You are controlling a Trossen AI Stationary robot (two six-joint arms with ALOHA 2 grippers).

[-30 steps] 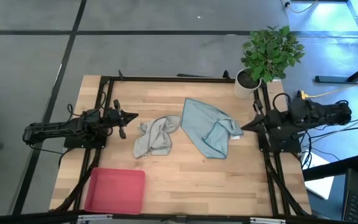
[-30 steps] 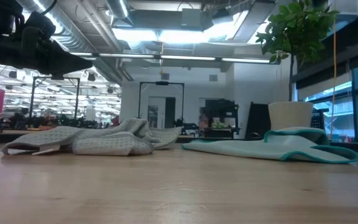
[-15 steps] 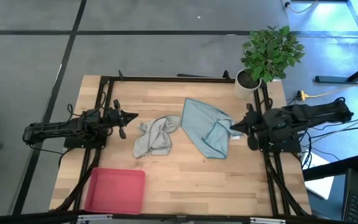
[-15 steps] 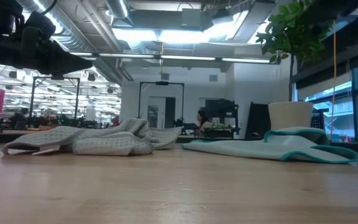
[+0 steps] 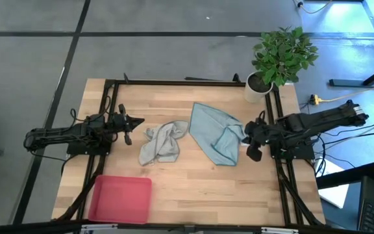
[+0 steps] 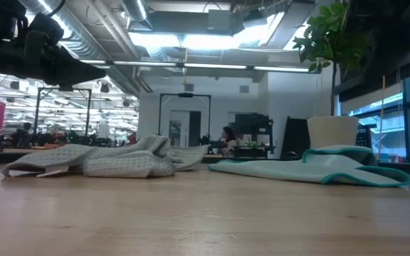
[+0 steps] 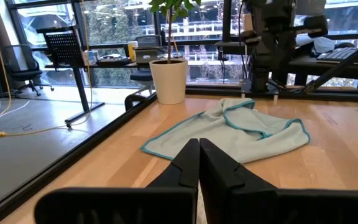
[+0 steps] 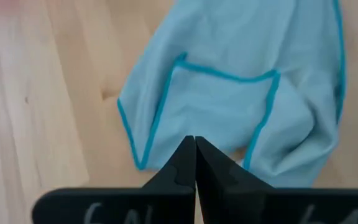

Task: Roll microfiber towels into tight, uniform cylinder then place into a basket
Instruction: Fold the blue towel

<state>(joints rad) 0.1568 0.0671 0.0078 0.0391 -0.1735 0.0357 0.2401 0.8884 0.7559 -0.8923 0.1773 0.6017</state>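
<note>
Towels lie loose on the table, so you have rolled nothing yet: the blue towel (image 5: 218, 138) is crumpled beside the grey towel (image 5: 161, 142). Your right gripper (image 5: 247, 134) hangs over the blue one, pressed together, empty. Your left gripper (image 5: 137, 121) waits, pinched closed. The red basket (image 5: 120, 199) is well apart.

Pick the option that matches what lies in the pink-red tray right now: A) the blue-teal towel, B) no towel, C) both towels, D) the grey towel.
B: the pink-red tray holds no towel, while the grey towel and the blue-teal towel both lie crumpled on the wooden table.
</note>
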